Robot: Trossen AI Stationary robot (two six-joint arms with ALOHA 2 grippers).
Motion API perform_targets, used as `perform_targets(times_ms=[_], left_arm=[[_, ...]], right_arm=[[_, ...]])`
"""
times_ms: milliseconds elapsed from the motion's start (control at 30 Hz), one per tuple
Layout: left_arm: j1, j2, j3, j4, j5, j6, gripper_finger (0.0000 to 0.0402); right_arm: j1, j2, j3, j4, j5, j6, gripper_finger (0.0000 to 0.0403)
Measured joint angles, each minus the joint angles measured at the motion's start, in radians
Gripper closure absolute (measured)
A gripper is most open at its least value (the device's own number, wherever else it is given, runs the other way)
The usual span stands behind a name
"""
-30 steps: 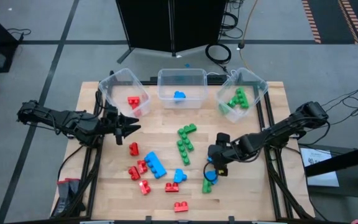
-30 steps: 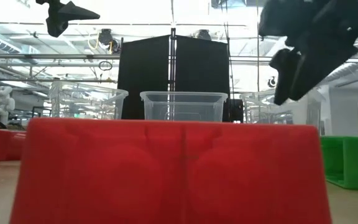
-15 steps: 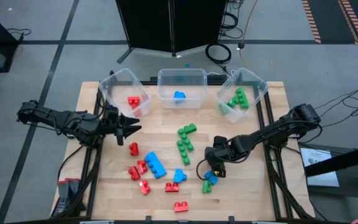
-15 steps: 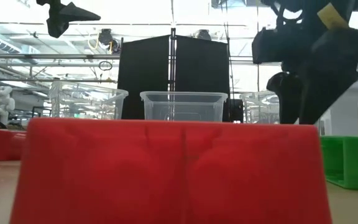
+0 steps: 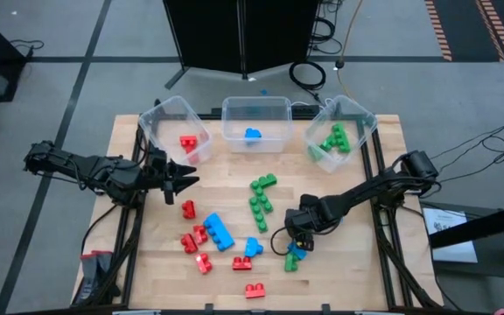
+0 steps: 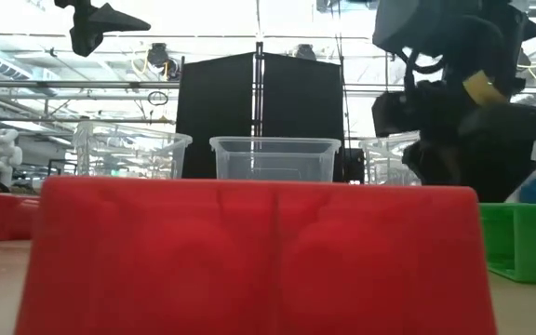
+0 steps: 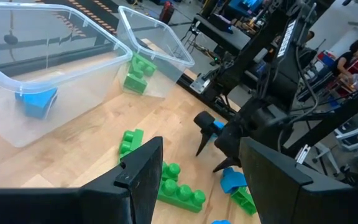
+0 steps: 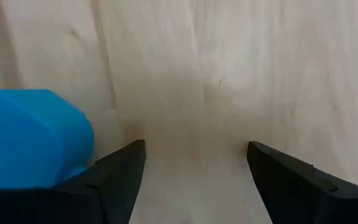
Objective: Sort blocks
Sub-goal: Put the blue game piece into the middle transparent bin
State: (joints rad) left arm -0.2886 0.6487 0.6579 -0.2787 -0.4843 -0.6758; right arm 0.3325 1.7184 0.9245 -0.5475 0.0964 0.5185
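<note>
Red, blue and green bricks lie loose on the wooden table: green ones [image 5: 261,197], a long blue one [image 5: 219,232], red ones [image 5: 195,245]. My right gripper [image 5: 294,238] is open and points down, low over the table beside a small blue brick [image 5: 297,252] that lies against a green brick [image 5: 291,261]. In the right wrist view this blue brick [image 8: 33,137] lies outside one finger [image 8: 120,168], and bare wood shows between the fingers. My left gripper [image 5: 182,179] hovers open near the left bin. My right gripper stands with the outer side of one finger [image 8: 104,177] right beside the small blue brick's edge [image 8: 86,143]. I cannot tell whether it touches the brick. The brick rests on the table.
Three clear bins stand along the far edge: the left bin [image 5: 166,118] holds a red brick, the middle bin [image 5: 256,109] a blue one, the right bin [image 5: 357,118] green ones. A red brick [image 6: 249,251] fills the low view's foreground. Bare wood lies right of my right gripper.
My right gripper has come down toward the table, arriving beside the small blue brick. The bricks have kept their places.
</note>
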Motion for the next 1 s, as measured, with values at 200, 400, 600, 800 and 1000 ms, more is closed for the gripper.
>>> perform_targets(times_ms=[200, 400, 600, 800, 1000], left_arm=[[0.0, 0.0, 0.0, 0.0, 0.0, 0.0, 0.0192], [0.0, 0.0, 0.0, -0.001, 0.0, 0.001, 0.0192], [0.0, 0.0, 0.0, -0.001, 0.0, 0.001, 0.0192], [0.0, 0.0, 0.0, -0.001, 0.0, 0.005, 0.0192], [0.0, 0.0, 0.0, -0.002, 0.0, 0.035, 0.0192]], right_arm=[[-0.008, -0.009, 0.0, -0.037, -0.001, -0.004, 0.0124], [-0.032, -0.101, 0.064, -0.229, 0.008, -0.027, 0.0124], [0.004, -0.278, 0.059, -0.481, 0.12, 0.087, 0.0124], [0.046, -0.505, -0.104, -0.58, 0.016, 0.389, 0.0124], [0.052, -0.61, -0.186, -0.58, -0.108, 0.416, 0.0124]])
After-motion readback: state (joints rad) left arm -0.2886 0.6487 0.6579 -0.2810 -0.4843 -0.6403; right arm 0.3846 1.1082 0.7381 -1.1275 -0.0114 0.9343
